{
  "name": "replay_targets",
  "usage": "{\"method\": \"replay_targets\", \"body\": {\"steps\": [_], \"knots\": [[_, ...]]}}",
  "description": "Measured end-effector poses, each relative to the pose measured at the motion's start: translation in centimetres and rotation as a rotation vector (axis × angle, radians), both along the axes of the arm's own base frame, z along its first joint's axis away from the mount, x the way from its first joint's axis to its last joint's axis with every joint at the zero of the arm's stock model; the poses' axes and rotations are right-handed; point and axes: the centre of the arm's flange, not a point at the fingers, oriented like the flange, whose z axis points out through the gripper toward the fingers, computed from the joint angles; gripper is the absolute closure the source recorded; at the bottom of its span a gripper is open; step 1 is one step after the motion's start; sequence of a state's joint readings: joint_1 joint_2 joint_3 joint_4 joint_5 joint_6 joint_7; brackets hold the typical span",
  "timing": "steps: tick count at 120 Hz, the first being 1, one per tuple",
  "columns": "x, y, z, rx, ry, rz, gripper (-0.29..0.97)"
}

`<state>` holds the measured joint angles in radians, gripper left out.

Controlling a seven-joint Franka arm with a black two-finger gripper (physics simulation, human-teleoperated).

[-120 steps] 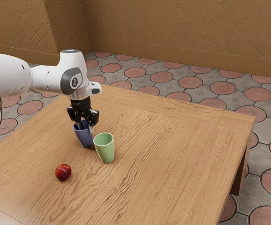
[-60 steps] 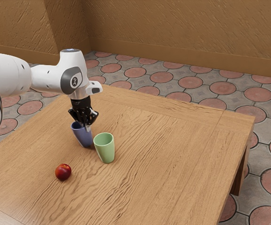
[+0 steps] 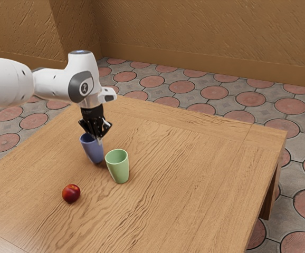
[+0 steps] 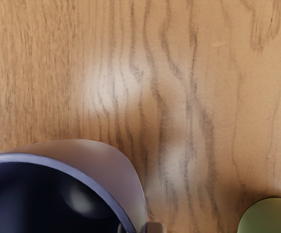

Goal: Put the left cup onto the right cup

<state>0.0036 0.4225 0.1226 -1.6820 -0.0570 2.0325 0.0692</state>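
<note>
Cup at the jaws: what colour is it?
The cup is dark blue with a purplish tint, best seen in the exterior view.

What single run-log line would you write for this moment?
phase: grasp | gripper: shut on blue cup rim | green cup: upright, beside | apple: apart

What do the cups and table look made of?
Blue cup: plastic or glazed ceramic, can't tell which; smooth, soft highlight inside. Green cup: likely the same, uniform colour, matte-looking. Table: wood or wood veneer, clear grain, satin sheen with pale glare patches.
</note>
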Motion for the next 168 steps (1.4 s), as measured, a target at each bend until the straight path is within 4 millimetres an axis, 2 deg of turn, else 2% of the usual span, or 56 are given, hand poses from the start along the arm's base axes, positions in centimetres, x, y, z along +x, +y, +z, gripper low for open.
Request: {"method": "replay_targets", "body": {"steps": [39,114,135,168], "knots": [[-0.8,-2.3,3.8,0.012,-0.004,-0.026,0.79],[-2.6,-7.3,9.1,0.064,0.001,-0.074,0.79],[-3.0,-8.5,10.0,0.074,0.002,-0.079,0.79],[-3.4,-11.5,10.1,0.076,0.013,-0.098,0.79]]}}
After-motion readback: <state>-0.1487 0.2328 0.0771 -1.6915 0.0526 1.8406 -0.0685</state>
